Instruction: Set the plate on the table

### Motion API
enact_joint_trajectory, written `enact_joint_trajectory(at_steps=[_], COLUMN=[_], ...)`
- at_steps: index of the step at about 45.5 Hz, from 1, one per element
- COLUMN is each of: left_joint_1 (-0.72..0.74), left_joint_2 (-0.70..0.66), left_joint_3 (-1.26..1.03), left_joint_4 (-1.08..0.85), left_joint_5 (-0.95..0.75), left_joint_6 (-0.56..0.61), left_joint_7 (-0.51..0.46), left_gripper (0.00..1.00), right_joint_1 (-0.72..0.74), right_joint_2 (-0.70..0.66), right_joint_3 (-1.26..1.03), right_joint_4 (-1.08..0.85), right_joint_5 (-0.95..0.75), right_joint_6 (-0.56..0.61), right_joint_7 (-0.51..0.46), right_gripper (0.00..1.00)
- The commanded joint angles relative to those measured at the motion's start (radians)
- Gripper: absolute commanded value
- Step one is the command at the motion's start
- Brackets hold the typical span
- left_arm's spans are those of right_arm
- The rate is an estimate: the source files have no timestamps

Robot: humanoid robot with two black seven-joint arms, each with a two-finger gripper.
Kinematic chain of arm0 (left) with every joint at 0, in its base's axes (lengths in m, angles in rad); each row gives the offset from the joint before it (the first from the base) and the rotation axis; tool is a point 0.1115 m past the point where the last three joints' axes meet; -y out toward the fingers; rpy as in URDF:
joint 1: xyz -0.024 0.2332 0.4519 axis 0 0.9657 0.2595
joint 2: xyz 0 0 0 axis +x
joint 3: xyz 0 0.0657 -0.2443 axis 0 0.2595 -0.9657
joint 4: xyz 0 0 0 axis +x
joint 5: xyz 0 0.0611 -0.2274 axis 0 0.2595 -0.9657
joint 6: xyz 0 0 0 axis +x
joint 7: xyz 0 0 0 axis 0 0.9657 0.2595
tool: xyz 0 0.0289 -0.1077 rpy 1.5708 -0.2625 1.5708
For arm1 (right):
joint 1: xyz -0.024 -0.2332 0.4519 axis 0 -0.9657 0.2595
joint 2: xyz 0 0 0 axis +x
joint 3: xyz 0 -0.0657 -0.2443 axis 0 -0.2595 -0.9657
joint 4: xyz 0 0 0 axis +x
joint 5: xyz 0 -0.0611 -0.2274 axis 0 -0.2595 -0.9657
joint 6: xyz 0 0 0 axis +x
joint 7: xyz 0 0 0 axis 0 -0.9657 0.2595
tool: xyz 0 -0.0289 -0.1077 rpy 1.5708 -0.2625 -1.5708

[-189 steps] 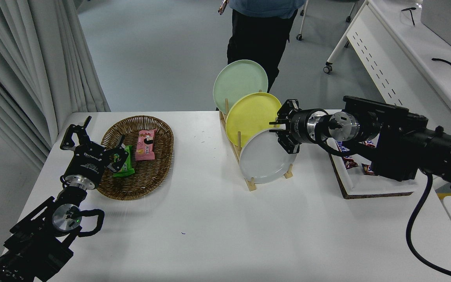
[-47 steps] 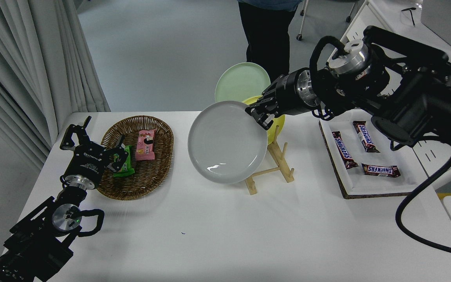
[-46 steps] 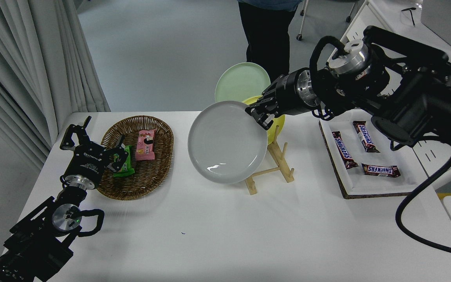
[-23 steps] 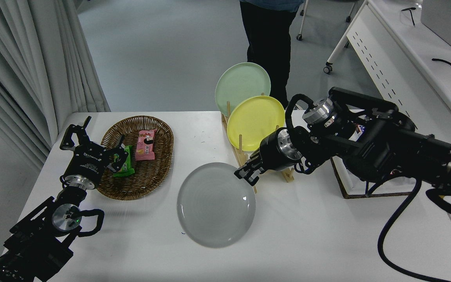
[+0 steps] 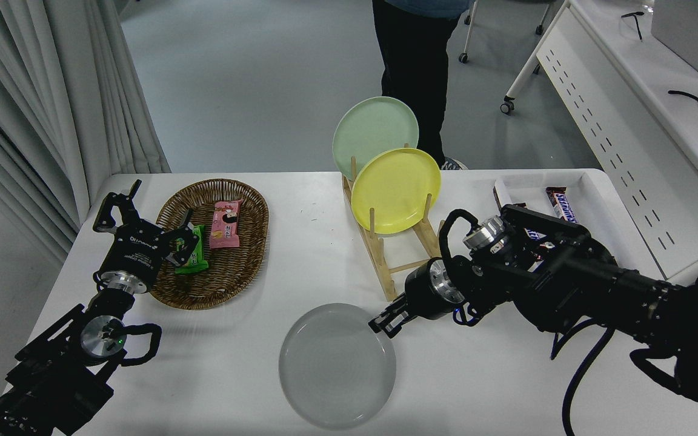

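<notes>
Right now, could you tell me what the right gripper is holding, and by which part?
The right gripper holds the grey plate by its upper-right rim.

The round plain light-grey plate [image 5: 337,366] has one even colour with no pattern, a little darker than the plain white tabletop [image 5: 216,387] under it. In the pale wooden rack [image 5: 385,266] stand a bright yellow plate [image 5: 395,190] and a pale green plate [image 5: 374,128], both plain. The oval brown wicker basket [image 5: 228,278] shows a woven pattern; inside are a pink snack packet [image 5: 225,224] with a dark and white picture and a bright green packet [image 5: 194,249]. The white tray [image 5: 591,200] has a dark brown edge and holds a brown candy bar [image 5: 560,203] with blue and red letters. Both robot arms are black with silver metal rings. The curtain [image 5: 52,103] is light grey-white.
</notes>
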Motion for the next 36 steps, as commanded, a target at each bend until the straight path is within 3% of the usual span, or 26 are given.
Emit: enact_joint_trajectory(at_steps=[1,36], left_joint_1=[0.000,0.000], left_joint_2=[0.000,0.000], left_joint_3=[-0.001,0.000], left_joint_4=[-0.001,-0.001], left_joint_5=[-0.001,0.001], left_joint_6=[0.000,0.000], left_joint_7=[0.000,0.000], left_gripper=[1.00,1.00], right_joint_1=[-0.043,-0.089], right_joint_2=[0.026,0.051], right_joint_3=[0.018,0.099], right_joint_4=[-0.062,-0.162], right_joint_5=[-0.008,-0.057], right_joint_6=[0.000,0.000], right_joint_7=[0.000,-0.002], right_gripper=[0.00,0.00])
